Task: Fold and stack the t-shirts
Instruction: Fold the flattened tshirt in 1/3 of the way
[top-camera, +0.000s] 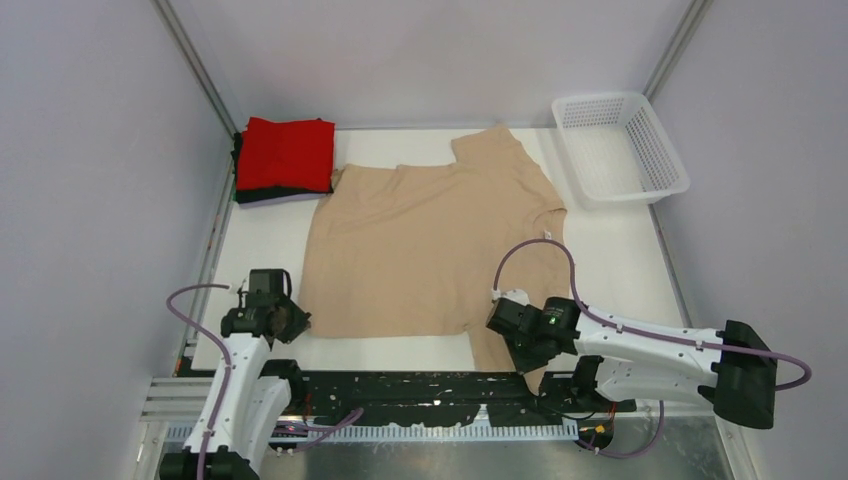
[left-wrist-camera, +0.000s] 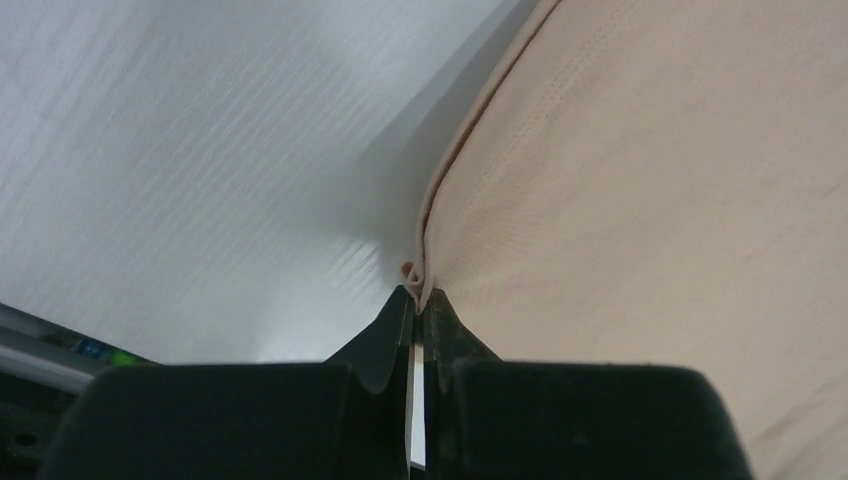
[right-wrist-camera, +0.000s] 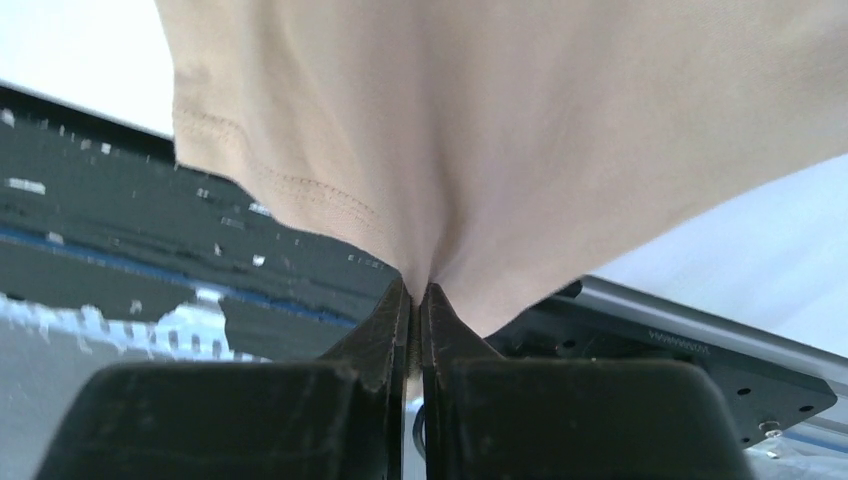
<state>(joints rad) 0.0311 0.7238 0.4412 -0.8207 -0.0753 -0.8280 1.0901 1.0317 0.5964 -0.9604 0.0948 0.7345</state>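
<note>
L arm (top-camera: 232, 385) low, L fingers (left-wrist-camera: 388, 338) pinched on tee (top-camera: 420, 250); R arm (top-camera: 645, 350) extended from right, R fingers (right-wrist-camera: 384, 335) same.

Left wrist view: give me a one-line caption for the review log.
Left tool shut on the stitched edge of the beige t-shirt, white table alongside.

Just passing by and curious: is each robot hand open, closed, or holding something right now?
Left gripper: closed on the beige t-shirt, pinching its edge.
Right gripper: closed on the same t-shirt.

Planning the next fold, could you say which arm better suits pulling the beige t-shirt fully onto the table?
Right, probably: the right arm, jaws shut, holds the beige t-shirt where it overhangs the table.
</note>
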